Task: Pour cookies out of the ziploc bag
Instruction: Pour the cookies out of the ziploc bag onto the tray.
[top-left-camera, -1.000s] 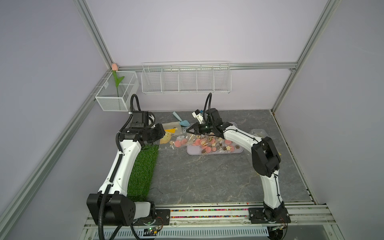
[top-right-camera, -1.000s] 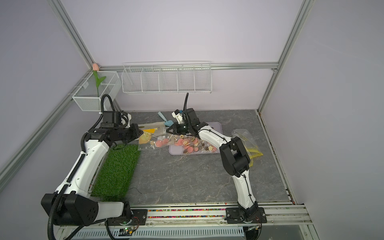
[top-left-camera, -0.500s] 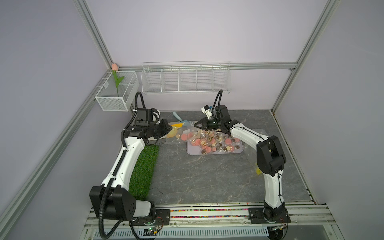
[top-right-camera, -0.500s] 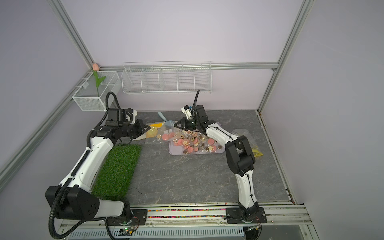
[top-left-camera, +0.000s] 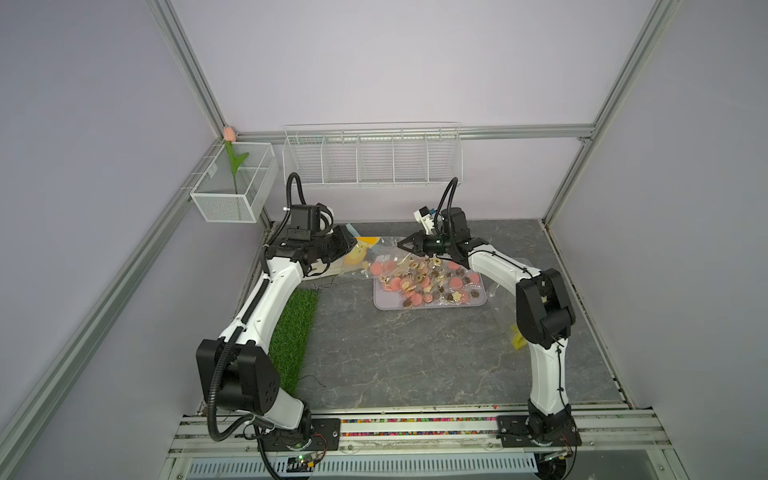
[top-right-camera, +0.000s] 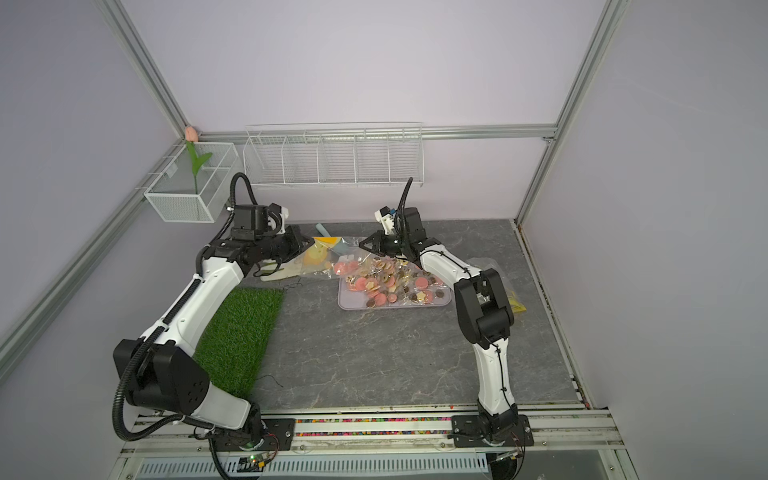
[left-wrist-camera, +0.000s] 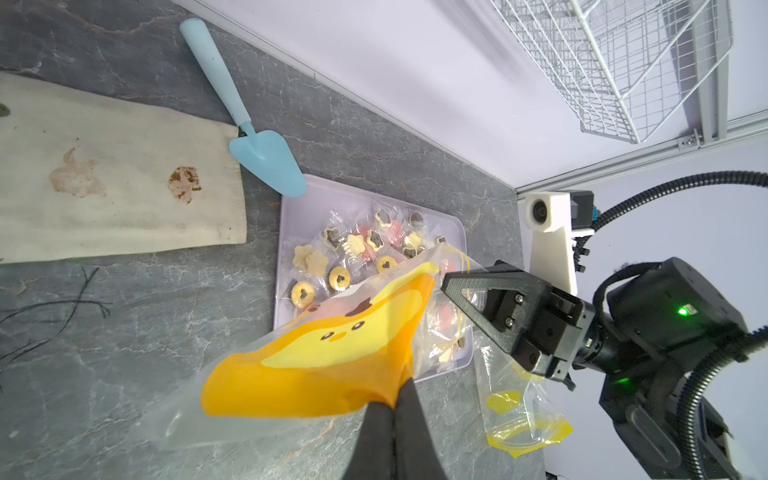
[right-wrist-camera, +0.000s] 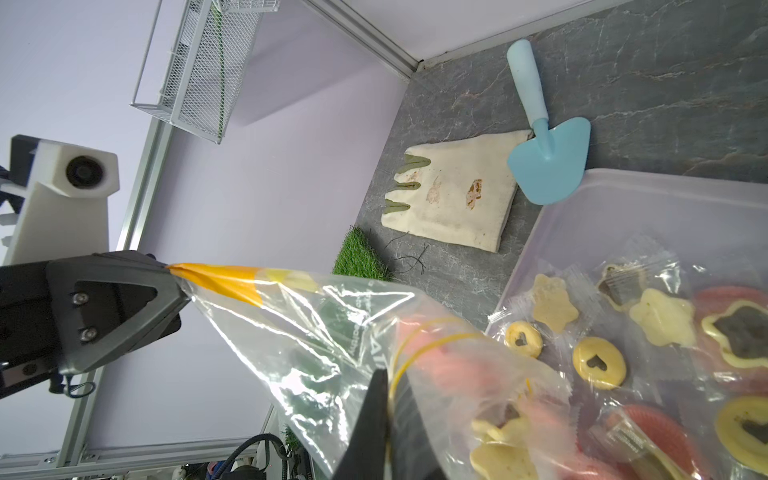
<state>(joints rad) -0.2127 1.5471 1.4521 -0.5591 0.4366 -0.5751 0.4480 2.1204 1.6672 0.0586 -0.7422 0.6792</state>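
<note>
The clear ziploc bag (top-left-camera: 374, 253) (top-right-camera: 328, 254) with an orange-yellow cartoon face hangs stretched between both grippers at the tray's left end. My left gripper (top-left-camera: 353, 245) (left-wrist-camera: 395, 401) is shut on its orange corner (left-wrist-camera: 324, 353). My right gripper (top-left-camera: 400, 245) (right-wrist-camera: 388, 374) is shut on the bag's edge by the yellow zip line. The bag (right-wrist-camera: 316, 328) sags toward the tray, and pink discs show through it near the mouth. Wrapped cookies (top-left-camera: 424, 282) (top-right-camera: 386, 280) (left-wrist-camera: 353, 245) (right-wrist-camera: 598, 361) lie heaped in the lavender tray (top-left-camera: 428, 305) (left-wrist-camera: 299, 191).
A blue trowel (left-wrist-camera: 249, 137) and a stained cream glove (left-wrist-camera: 116, 187) lie behind the bag. A green turf mat (top-left-camera: 293, 336) lies under the left arm. Another clear bag with yellow print (left-wrist-camera: 515, 415) lies right of the tray. Wire baskets (top-left-camera: 372, 160) hang on the back wall.
Both grippers have carried the bag to the right and up, toward the tray. The heap of cookies in the tray has not changed.
</note>
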